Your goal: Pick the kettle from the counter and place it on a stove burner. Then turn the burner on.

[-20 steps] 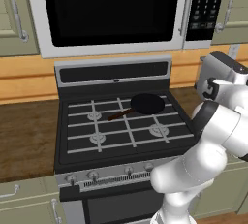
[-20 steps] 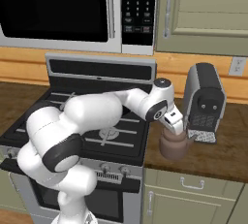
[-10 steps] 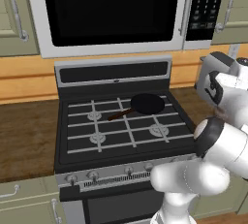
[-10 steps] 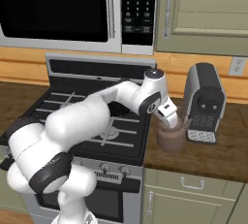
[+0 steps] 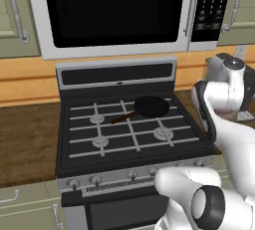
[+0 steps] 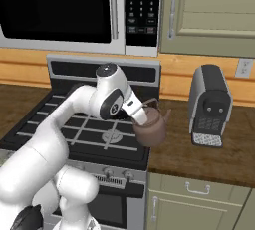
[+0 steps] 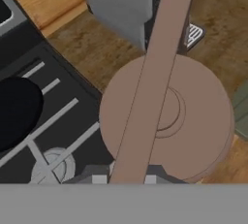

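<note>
Kitchen cabinets and a microwave (image 6: pixel 74 10) back the black stove (image 6: pixel 84 134), which spreads left of and below the gripper (image 6: pixel 141 116). On the counter (image 6: pixel 209 157) to its right stands a coffee machine (image 6: pixel 210 105). Clamped shut on the handle, the gripper holds the kettle (image 6: pixel 151 128) over the stove's right edge. A pan (image 5: pixel 151 107) sits farther left.

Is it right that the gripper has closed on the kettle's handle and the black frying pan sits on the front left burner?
Not quite. The gripper is shut on the kettle by its handle, but the black frying pan sits on the back right burner of the stove, as the left base view shows. The front left burner is bare.
</note>
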Motion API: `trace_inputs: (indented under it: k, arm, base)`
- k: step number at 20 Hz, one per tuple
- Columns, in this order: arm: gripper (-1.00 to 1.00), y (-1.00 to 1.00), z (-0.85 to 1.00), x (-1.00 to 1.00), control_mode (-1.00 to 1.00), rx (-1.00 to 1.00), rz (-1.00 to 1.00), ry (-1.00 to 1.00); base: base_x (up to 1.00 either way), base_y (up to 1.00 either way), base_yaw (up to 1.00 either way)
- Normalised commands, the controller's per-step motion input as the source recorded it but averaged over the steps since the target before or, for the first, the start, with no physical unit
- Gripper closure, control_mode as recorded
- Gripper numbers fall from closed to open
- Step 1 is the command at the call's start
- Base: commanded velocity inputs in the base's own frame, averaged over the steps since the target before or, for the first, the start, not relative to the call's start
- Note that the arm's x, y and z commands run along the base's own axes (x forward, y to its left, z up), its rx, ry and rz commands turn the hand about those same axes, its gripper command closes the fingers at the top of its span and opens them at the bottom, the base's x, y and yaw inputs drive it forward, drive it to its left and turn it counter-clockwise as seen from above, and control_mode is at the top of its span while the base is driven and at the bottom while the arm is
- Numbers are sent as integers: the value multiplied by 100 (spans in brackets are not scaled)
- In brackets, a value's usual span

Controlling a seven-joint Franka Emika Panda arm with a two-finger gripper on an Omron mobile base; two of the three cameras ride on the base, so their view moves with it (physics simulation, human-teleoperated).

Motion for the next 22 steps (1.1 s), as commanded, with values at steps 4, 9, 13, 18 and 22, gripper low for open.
trace_inputs:
  k: [4,9,13,18,22]
  arm:
    - [100,100,33,-15,-100,0,11,-1]
    - [100,100,10,0,-100,6,31,13]
    - [100,100,3,0,-100,12,40,19]
    - [100,100,0,0,-100,10,34,6]
    - [100,100,-9,5,-100,5,25,0]
  base:
    - [0,0,0]
    - [0,0,0]
    - [0,0,0]
    - [0,0,0]
    - [0,0,0]
